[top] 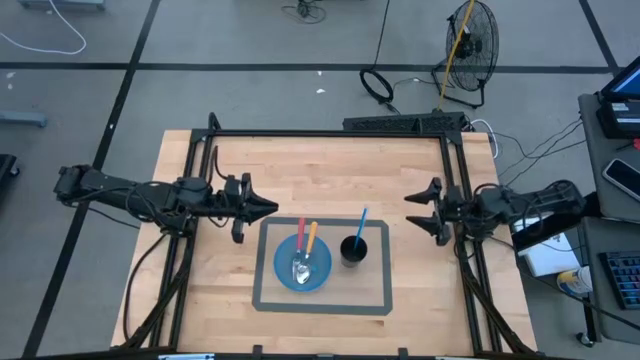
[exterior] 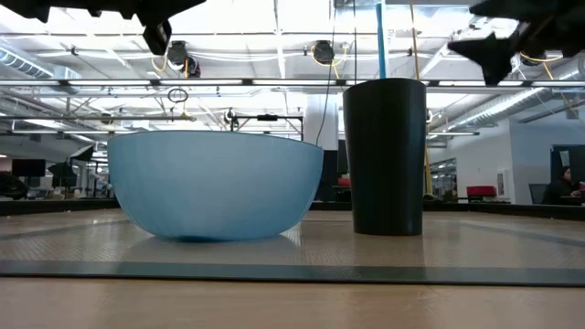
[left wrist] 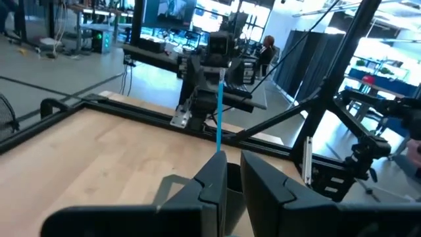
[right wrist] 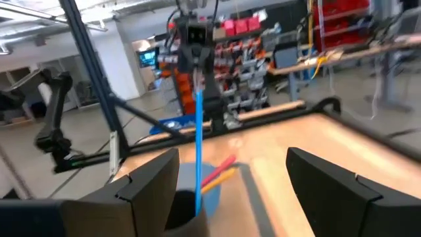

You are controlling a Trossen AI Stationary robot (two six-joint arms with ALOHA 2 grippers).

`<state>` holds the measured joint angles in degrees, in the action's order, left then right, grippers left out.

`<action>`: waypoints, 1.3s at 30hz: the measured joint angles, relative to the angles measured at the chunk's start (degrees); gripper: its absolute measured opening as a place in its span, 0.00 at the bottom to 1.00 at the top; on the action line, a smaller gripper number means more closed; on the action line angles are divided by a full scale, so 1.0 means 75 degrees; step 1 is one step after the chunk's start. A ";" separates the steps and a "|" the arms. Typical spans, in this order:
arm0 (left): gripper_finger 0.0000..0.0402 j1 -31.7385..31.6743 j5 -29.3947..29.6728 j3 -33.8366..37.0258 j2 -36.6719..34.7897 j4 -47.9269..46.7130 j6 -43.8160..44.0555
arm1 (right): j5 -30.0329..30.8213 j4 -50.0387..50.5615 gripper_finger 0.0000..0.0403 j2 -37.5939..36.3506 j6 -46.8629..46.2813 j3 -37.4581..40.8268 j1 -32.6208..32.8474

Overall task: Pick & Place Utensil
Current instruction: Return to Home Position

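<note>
A blue bowl (top: 290,272) (exterior: 215,183) stands on a grey-edged mat (top: 262,300) at the table's near middle. Two utensils, one red-handled (top: 301,232) and one orange-handled (top: 311,237), rest with their metal heads in the bowl and their handles leaning on its far rim. To the right of the bowl, a black cup (top: 353,250) (exterior: 385,155) holds a blue utensil (top: 362,220) (right wrist: 198,125) upright. My left gripper (top: 272,207) (left wrist: 231,161) hovers shut, left of and beyond the bowl, holding nothing. My right gripper (top: 412,211) (right wrist: 230,171) hovers open to the right of the cup.
A black metal frame (top: 330,133) runs along the table's far, left and right edges. Bare wood lies between the mat and the far rail. A floor fan (top: 470,40) and cables lie beyond the table.
</note>
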<state>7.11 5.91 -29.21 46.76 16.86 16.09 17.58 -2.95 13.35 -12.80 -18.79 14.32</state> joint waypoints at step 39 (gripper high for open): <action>0.12 0.0447 0.0339 0.3690 -0.2904 0.2988 -0.1392 | -0.2969 -0.0658 0.69 -0.1760 -0.1658 0.2087 -0.2545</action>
<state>10.47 8.45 -1.54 24.98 39.27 5.65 -4.69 -7.88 0.15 -25.24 -3.14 -4.76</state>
